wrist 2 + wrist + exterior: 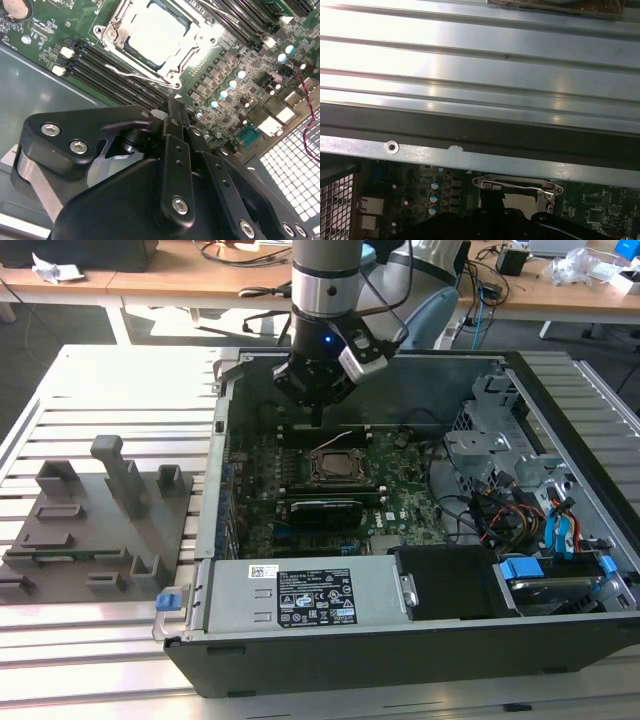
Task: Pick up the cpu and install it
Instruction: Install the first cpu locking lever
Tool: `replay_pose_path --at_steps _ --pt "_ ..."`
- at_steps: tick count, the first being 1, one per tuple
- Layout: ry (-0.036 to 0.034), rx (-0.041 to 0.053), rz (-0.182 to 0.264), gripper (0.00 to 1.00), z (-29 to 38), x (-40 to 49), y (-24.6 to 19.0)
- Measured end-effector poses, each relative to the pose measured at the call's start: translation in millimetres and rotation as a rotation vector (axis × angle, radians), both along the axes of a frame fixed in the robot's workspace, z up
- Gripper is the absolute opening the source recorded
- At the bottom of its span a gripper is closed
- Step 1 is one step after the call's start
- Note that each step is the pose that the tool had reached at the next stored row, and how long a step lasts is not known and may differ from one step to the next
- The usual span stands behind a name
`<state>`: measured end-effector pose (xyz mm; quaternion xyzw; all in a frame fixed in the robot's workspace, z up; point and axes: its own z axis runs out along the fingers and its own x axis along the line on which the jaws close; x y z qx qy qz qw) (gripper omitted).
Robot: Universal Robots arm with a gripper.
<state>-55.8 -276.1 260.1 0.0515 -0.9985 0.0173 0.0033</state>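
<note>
Gripper [317,412], fingers together and empty, hovers just behind the seated cpu [156,34]; any descent should stay square over the socket [111,26].

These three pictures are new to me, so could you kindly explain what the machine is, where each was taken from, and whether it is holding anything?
The machine is a single robot arm with a gripper at its end. The exterior view looks from outside at an open computer case on a slatted metal table, with a grey holder block beside it at that view's left. Both wrist views come from cameras riding on the arm. In the second wrist view the gripper hangs close above the green circuit board, and the cpu already sits in its socket frame. The gripper looks shut with nothing in it.
</note>
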Motion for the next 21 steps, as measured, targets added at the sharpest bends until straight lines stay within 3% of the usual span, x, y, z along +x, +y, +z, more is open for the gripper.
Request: replay_pose_path --at_steps 9,12,17,21 --pt "-0.0001 0.0013 0.000 0.11 -0.5 3.0 -0.4" --pt "0.0000 0.0034 0.000 0.11 -2.4 3.0 -7.6" --pt "-0.0001 0.0296 0.000 0.11 -8.5 3.0 -15.5" --pt "0.0001 0.0467 0.000 0.11 -16.1 3.1 -16.2"
